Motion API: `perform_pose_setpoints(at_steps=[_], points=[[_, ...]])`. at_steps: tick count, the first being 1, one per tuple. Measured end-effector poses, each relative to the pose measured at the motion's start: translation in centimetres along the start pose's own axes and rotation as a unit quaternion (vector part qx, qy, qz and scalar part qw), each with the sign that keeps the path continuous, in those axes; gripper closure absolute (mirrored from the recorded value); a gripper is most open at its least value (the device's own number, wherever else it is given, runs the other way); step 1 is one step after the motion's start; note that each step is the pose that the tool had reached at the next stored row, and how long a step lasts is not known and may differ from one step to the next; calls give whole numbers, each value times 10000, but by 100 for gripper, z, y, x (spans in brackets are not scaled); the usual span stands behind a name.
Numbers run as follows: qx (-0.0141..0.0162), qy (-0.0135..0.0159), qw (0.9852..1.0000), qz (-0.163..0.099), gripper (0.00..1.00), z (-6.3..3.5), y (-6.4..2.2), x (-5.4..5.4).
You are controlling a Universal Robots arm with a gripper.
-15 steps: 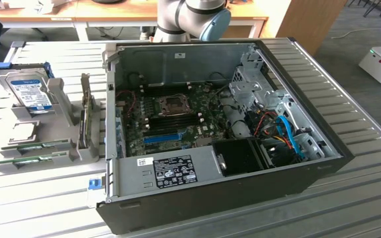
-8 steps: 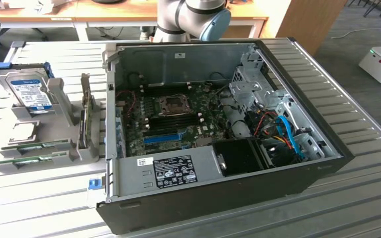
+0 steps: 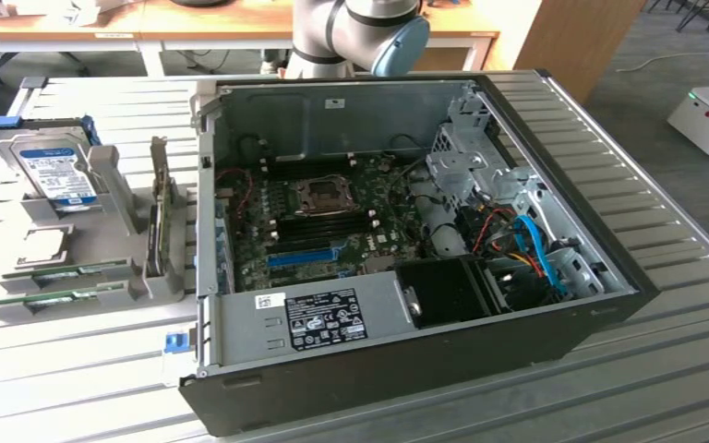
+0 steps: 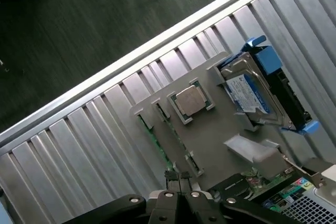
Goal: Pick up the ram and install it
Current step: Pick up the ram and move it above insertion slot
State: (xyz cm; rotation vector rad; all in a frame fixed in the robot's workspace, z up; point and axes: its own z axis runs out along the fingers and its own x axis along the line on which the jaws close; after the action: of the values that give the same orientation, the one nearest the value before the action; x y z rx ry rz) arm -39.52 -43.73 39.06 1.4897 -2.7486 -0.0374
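Observation:
Two ram sticks (image 3: 66,275), thin green boards, stand on edge in slots at the near end of a grey holder (image 3: 108,198), to the exterior view's left of the open computer case (image 3: 416,231). In the wrist view the same ram sticks (image 4: 156,141) run side by side along the grey holder (image 4: 220,135). My gripper (image 4: 180,180) hangs above the holder with its fingertips pressed together, shut on nothing, high up and well away from the sticks. The motherboard (image 3: 330,217) lies exposed inside the case, with dark memory slots below the processor socket.
The holder also carries a silver hard drive with a blue label (image 3: 56,171), a processor chip (image 3: 37,242) and an upright card (image 3: 158,208). My arm's base (image 3: 348,37) stands behind the case. Everything rests on a ribbed metal table (image 3: 663,351).

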Motion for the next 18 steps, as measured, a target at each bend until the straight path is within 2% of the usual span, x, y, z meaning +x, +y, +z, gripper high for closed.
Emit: perform_pose_setpoints(at_steps=[3, 9, 14, 18], points=[[1, 14, 9987, -505, 89, 0, 0, 0], [2, 28, 9950, -996, 89, 0, 0, 0], [3, 40, 9902, -1398, 89, 0, 0, 0], [3, 48, 9854, -1700, 89, 0, 0, 0]])
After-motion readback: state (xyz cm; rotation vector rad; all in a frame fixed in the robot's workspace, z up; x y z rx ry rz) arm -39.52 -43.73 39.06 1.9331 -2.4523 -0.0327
